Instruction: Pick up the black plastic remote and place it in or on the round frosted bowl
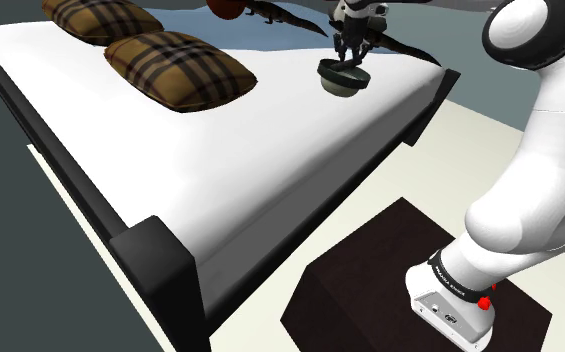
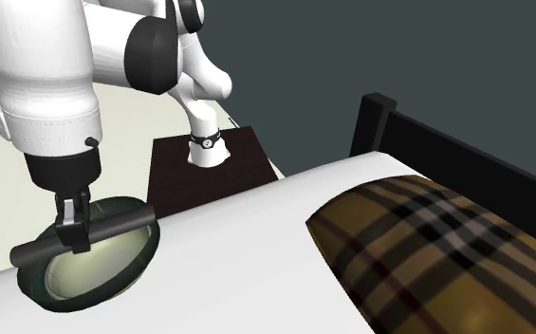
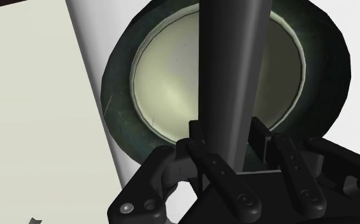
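Remote held over the bowl, lower left of the second exterior view

The gripper (image 2: 74, 237) clamps the black remote (image 2: 114, 226) at mid-length, crosswise just above the dark-rimmed bowl (image 2: 144, 258). The remote looks about as long as the bowl is wide, so on release it may bridge the rim, tip and slide onto the white bed (image 2: 247, 228).

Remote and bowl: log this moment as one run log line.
phase: placing | gripper: shut on remote | remote: across and above bowl opening | bowl: upright on white bed | release: not yet
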`<act>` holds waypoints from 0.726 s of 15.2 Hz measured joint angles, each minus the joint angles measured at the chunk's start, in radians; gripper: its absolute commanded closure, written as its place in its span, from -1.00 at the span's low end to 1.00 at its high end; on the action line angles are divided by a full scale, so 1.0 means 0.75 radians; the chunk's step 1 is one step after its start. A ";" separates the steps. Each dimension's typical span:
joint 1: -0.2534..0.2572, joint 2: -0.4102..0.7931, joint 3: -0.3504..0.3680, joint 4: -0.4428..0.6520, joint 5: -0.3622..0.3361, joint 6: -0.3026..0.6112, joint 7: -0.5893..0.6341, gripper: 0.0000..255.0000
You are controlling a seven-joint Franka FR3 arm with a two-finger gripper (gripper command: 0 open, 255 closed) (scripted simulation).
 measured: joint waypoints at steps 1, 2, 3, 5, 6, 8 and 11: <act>0.000 -0.001 0.000 -0.003 0.000 0.003 0.001 1.00; 0.000 -0.001 0.000 -0.005 0.000 0.004 0.001 1.00; -0.001 -0.001 0.000 -0.005 0.000 0.005 0.001 1.00; -0.001 -0.001 0.000 -0.006 0.000 0.005 0.001 1.00; -0.001 -0.001 0.000 -0.006 0.000 0.005 0.001 -1.00; -0.002 -0.002 -0.001 -0.008 0.000 0.006 0.001 -1.00; -0.002 -0.002 -0.001 -0.008 0.000 0.006 0.001 -1.00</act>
